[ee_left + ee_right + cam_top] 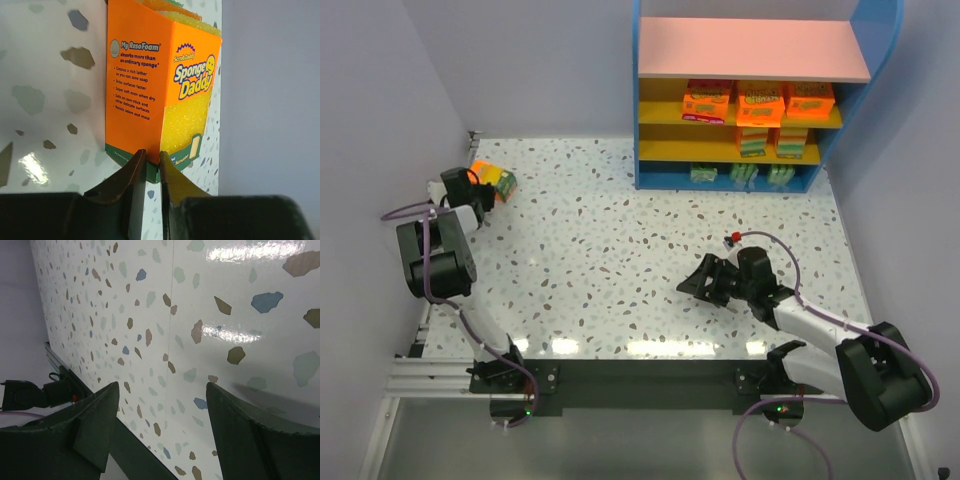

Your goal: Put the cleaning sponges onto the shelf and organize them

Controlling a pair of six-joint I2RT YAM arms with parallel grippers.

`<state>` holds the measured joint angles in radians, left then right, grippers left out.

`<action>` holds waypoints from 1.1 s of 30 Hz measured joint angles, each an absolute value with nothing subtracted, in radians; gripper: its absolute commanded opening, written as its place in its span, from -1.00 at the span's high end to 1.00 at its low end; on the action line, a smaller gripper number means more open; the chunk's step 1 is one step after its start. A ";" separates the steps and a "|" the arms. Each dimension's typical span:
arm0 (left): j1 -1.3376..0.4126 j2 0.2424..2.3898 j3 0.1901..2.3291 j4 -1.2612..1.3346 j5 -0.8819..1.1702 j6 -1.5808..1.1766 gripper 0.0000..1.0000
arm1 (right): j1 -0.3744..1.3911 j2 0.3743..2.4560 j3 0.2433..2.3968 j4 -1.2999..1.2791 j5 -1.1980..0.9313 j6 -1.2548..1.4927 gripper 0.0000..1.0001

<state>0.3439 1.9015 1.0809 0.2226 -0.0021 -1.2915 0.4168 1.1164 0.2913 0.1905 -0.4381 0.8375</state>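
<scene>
My left gripper is at the far left of the table by the wall, shut on the bottom corner of an orange Sponge Daddy pack. The left wrist view shows both fingers pinching that pack at its green lower edge. My right gripper is open and empty over the table's middle right, with only speckled tabletop between its fingers. The blue-framed shelf with its pink top board stands at the back right. Several orange packs sit on its yellow tiers, and green-edged packs sit on the bottom tier.
The grey left wall stands close beside the left gripper, out of the left wrist view. The aluminium rail and black base bar run along the near edge. The speckled table spreads between arms and shelf.
</scene>
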 measured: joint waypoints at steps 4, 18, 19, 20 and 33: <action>0.293 1.902 1.083 0.220 0.057 -1.248 0.95 | 0.417 1.116 0.291 0.193 -0.438 0.839 -0.46; 0.107 1.747 0.898 0.232 0.253 -1.022 1.00 | 0.417 1.121 0.292 0.194 -0.439 0.840 -0.45; 0.094 1.718 0.864 0.233 0.273 -0.999 1.00 | 0.417 1.122 0.293 0.194 -0.440 0.840 -0.44; 0.082 1.687 0.832 0.229 0.294 -0.972 1.00 | 0.417 1.126 0.295 0.194 -0.440 0.840 -0.45; -0.019 1.225 0.530 -0.149 0.476 -0.606 1.00 | 0.417 1.119 0.410 0.118 -0.447 0.794 -0.45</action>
